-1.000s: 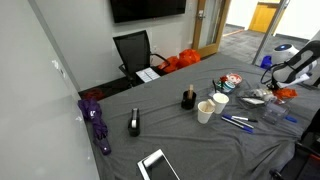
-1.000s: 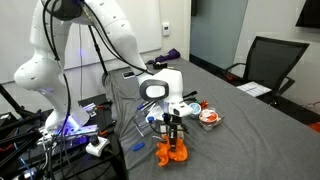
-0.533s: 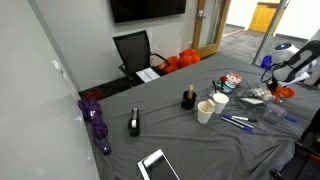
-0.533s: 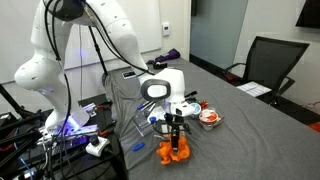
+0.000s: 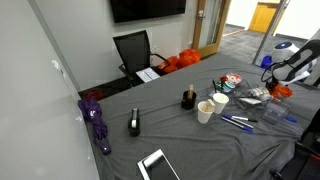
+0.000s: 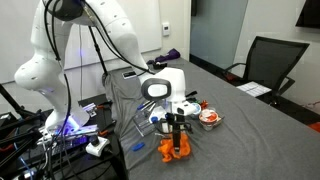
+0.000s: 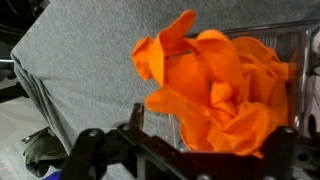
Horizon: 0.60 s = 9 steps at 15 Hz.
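My gripper (image 6: 177, 138) stands spread over the orange cloth (image 6: 176, 152), straddling it and clamping nothing. The cloth lies bunched at the near edge of the grey table (image 6: 250, 125). I judge this the release step. Next calls for 1 straight lift, clear of the folds.

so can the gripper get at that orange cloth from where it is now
Probably yes. The gripper hangs right over the orange cloth near the edge of the table. In the wrist view its jaws stand open to either side of the cloth, and it lies loose between them.
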Each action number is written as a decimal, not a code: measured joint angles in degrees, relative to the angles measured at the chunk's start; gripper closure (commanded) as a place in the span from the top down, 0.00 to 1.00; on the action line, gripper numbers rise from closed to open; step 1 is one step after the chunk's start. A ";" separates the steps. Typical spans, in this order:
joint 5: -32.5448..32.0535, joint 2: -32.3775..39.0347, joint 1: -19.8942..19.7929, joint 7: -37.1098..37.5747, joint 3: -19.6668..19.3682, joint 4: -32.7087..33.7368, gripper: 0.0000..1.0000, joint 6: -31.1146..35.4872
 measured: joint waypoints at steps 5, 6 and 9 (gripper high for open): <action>0.20 -0.85 -0.71 -4.31 0.01 0.48 1.00 -0.08; 0.32 -0.99 -0.89 -5.19 0.05 0.59 1.00 -0.12; 1.04 -1.78 -1.51 -7.19 0.54 0.61 1.00 -0.48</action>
